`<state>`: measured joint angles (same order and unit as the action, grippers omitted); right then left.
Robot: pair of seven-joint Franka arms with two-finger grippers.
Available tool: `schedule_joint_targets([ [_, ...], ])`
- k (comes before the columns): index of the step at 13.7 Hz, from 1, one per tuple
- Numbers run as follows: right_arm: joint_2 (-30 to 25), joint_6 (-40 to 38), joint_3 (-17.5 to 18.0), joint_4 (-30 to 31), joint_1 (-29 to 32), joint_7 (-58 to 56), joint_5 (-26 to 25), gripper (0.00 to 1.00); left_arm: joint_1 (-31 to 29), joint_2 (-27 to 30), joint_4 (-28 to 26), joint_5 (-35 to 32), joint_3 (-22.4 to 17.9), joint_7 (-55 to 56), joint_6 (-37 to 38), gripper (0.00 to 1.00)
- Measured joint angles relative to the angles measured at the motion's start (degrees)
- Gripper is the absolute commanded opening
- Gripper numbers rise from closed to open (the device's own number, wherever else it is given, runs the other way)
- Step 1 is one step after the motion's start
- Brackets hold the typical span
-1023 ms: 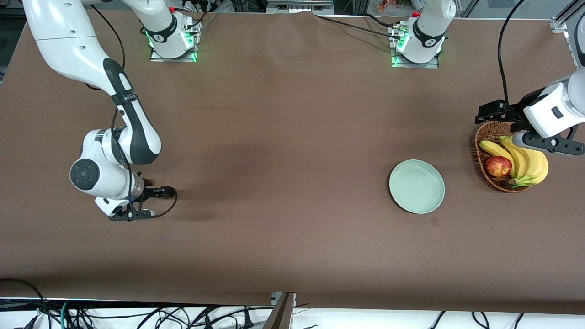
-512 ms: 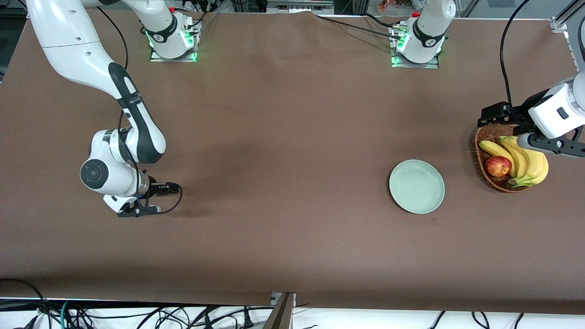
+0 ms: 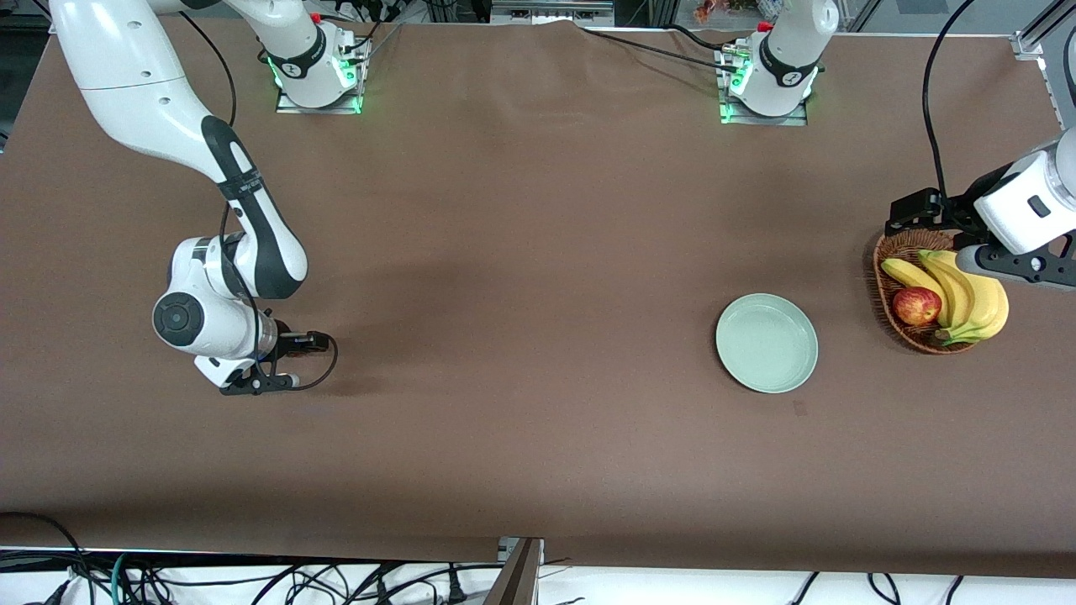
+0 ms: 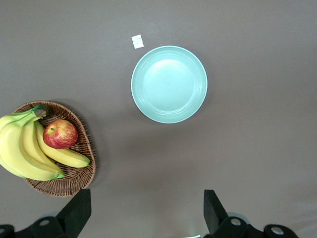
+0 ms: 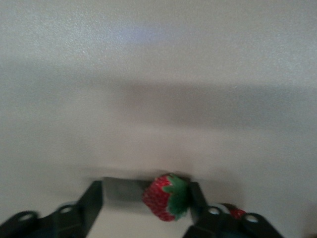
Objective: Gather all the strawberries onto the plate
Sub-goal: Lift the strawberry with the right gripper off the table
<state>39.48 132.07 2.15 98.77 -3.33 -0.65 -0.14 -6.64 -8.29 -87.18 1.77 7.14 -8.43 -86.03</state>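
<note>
1. the right gripper (image 3: 267,370) had lowered a little toward the counter over the last second; its jaws were closing on a strawberry (image 5: 166,197), seen in the right wrist view. judged: the pick was under way.
2. a second red bit (image 5: 237,213) showed beside the jaws, too small to identify. no other strawberries were visible.
3. the plate was bare, sitting near the basket (image 3: 893,256) toward the left arm's end.
4. the left gripper (image 4: 146,210) hung over the basket's edge, jaws wide apart and holding nothing, pulling slightly back.
5. the counter (image 3: 521,252) between the right gripper and the plate looked open; the plate's low rim should be cleared easily.
</note>
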Motion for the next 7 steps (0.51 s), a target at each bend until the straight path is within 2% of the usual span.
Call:
schedule_joint_targets([
  [1,0.0,0.0,0.0,0.0,0.0,0.0,0.0,0.11,0.0,0.0,0.0,-0.1,0.0,0.0,0.0,1.0],
  [3,-0.1,0.0,-0.1,0.0,0.1,0.0,-0.1,0.03,0.0,0.0,0.0,-0.5,0.0,1.0,-1.0,1.0],
  [7,-0.3,0.2,1.1,-1.7,-0.9,0.6,0.1,0.04,-0.7,-1.0,0.1,-0.5,-0.4,7.8,-3.5,1.0],
])
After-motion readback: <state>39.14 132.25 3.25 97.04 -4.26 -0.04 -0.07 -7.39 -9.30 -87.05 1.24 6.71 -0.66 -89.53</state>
